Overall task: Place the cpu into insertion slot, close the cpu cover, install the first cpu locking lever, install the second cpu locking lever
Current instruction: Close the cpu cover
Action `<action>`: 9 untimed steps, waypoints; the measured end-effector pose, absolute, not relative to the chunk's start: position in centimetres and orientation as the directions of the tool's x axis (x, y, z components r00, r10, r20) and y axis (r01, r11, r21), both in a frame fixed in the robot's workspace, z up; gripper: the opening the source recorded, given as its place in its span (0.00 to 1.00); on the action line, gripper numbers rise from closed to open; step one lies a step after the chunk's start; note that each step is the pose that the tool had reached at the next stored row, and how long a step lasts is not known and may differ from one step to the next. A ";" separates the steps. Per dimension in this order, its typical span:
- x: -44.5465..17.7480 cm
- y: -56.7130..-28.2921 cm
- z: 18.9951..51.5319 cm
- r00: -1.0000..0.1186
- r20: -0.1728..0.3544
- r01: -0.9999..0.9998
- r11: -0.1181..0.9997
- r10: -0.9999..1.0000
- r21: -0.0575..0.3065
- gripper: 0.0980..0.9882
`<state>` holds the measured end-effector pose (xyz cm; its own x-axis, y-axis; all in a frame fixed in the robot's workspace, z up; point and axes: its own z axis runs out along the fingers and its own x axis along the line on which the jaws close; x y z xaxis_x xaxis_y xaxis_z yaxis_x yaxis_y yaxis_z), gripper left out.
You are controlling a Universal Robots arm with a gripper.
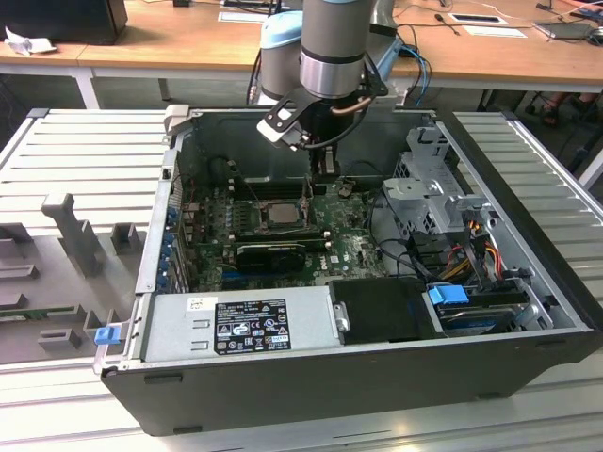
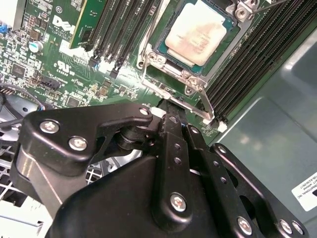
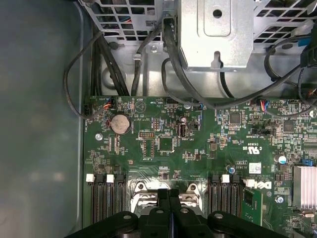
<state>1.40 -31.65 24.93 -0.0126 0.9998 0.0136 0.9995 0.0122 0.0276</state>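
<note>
The cpu [image 2: 195, 32], a square chip with a dull silver top, lies flat in the insertion slot [image 2: 190, 77] on the green motherboard; in the exterior view the cpu [image 1: 281, 213] sits mid-board. The cpu cover [image 2: 150, 49], a thin silver frame, stands raised beside the chip. A thin wire locking lever [image 2: 190, 106] runs along the socket's edge. My gripper [image 2: 167, 105] is shut, its black tips at the raised cover beside the socket. In the first wrist view the gripper [image 3: 168, 194] stands between the socket's metal brackets. In the exterior view the gripper [image 1: 325, 172] hangs just behind the socket.
Black memory slots [image 2: 247, 64] flank the socket, and a memory stick [image 2: 89, 22] stands on the other side. A silver power supply [image 1: 236, 325] fills the case front; a drive cage [image 1: 433, 193] with cables stands at the exterior view's right. Grey foam tray [image 1: 66, 245] lies outside.
</note>
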 end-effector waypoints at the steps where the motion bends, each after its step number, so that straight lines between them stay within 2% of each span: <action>1: 1.4 -31.7 24.9 -0.013 0.014 1.000 0.012 1.000 0.028 0.01; 9: 1.1 -31.7 24.9 -0.013 0.014 1.000 0.012 1.000 0.028 0.01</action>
<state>1.13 -31.65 24.93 -0.0126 0.9998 0.0136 0.9995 0.0122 0.0275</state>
